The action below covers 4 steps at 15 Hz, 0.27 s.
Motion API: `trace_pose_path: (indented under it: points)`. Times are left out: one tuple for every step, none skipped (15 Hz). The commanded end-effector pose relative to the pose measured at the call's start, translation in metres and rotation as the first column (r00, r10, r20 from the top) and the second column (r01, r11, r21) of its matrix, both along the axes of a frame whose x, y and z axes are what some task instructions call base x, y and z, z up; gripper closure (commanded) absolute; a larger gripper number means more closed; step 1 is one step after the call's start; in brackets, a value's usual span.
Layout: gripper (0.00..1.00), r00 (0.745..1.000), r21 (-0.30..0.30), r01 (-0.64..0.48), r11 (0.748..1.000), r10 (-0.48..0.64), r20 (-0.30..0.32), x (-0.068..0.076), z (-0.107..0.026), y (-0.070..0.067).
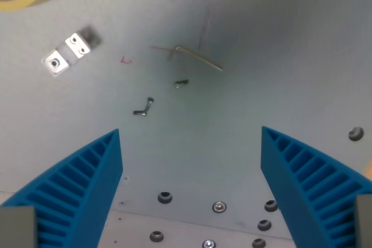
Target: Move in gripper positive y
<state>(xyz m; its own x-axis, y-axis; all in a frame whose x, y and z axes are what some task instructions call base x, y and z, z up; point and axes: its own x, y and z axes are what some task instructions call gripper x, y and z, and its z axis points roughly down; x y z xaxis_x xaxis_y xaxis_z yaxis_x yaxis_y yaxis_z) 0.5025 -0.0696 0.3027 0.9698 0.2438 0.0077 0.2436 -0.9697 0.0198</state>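
Grey table (279, 39) below — jaws wide apart, empty.

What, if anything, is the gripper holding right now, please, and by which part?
Nothing is held. The gripper is open, its blue fingers wide apart over the bare table.

Blue ribbed tool (192, 161), fingers wide apart, empty, above grey table.

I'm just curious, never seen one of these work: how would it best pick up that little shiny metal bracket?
Probably from straight above, closing the open gripper on the metal bracket across its narrow width: it lies flat and runs diagonally, so its long sides offer parallel faces.
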Motion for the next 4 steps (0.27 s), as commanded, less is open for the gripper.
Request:
trace_pose_path:
  points:
    - [0.0,1.0,0.011,-0.021,1.0,0.021,-0.02,0.008,0.003,-0.016]
    - [0.0,1.0,0.011,-0.021,1.0,0.021,-0.02,0.009,0.003,-0.02]
    - [0.0,1.0,0.011,-0.021,1.0,0.021,-0.02,0.011,0.003,-0.025]
    - [0.0,1.0,0.011,-0.021,1.0,0.021,-0.02,0.012,0.003,-0.03]
